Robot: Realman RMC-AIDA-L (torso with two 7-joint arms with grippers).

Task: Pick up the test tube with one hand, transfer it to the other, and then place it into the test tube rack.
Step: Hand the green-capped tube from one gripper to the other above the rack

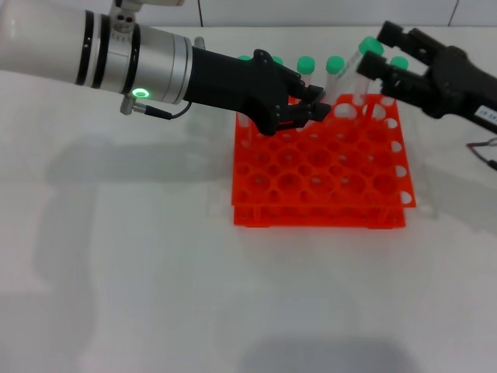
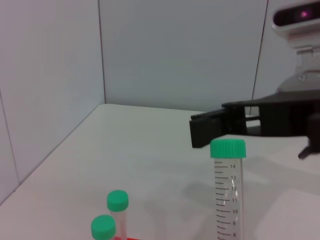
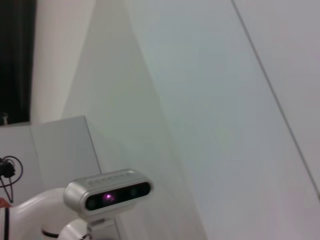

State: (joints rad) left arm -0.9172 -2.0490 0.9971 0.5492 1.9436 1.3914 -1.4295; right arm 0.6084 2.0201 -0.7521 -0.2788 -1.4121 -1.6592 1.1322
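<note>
My left gripper (image 1: 317,103), on the arm with the green ring, is shut on the lower end of the test tube (image 1: 347,76) above the back edge of the orange-red rack (image 1: 322,175). The tube slants up to the right, and its green cap (image 1: 370,46) lies just below the fingers of my right gripper (image 1: 378,51). Those fingers stand open just above the cap. In the left wrist view the tube (image 2: 228,200) stands upright, with the right gripper's black fingers (image 2: 215,129) just behind its cap. The right wrist view shows no gripper or tube.
Several green-capped tubes (image 1: 307,64) stand in the rack's back row; two show in the left wrist view (image 2: 117,200). The rack's front rows are open holes. A cable (image 1: 483,148) hangs by the right arm. Walls enclose the white table (image 1: 155,256).
</note>
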